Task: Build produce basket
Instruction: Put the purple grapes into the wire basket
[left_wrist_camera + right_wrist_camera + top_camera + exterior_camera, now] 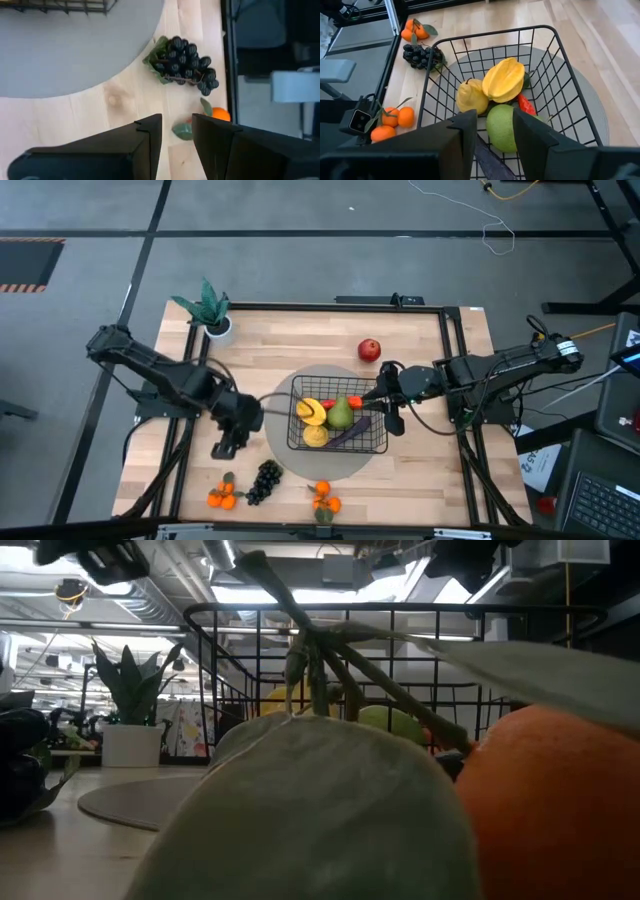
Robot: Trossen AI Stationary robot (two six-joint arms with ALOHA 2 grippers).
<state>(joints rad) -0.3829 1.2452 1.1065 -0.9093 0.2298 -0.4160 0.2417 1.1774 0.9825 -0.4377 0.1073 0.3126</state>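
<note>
Grapes (265,479) lying on surface (430,470) near left hand (225,447), released. Better drop straight over the bunch, grab mid-cluster, then carry to basket (375,448). Right hand (390,418) released above basket.

I can't read any text, label, brand or number in any view. Basket (338,427), produce and both arms carry no legible markings. Papers at the right table edge (541,463) show print too small to make out.
</note>
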